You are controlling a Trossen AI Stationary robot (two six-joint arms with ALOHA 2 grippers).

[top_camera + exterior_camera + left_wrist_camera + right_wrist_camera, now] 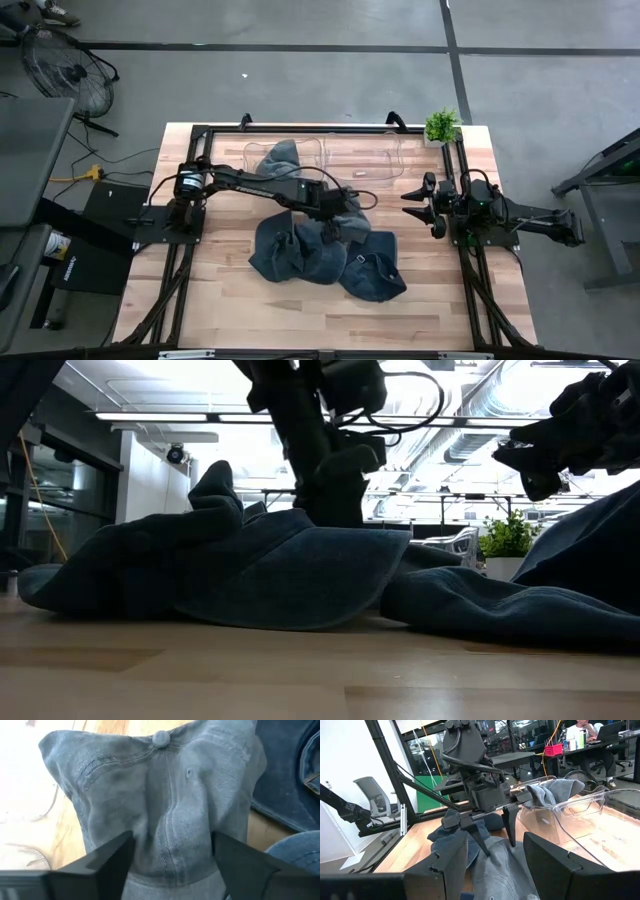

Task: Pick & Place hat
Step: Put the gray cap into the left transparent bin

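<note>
In the middle of the worktop, the left gripper hangs over a grey hat, fingers wide apart, holding nothing. The right gripper waits at the right, open and empty.

Four cameras on one table: one overhead, one at table height, one on each wrist.

The high view looks straight down on the whole table and both arms. The low view looks level across the wood, so close to the hats that they block most of the scene. The left wrist view sits nearly against one hat. The right wrist view faces across toward the left gripper and what seems a clear bin, also seen from overhead.
</note>
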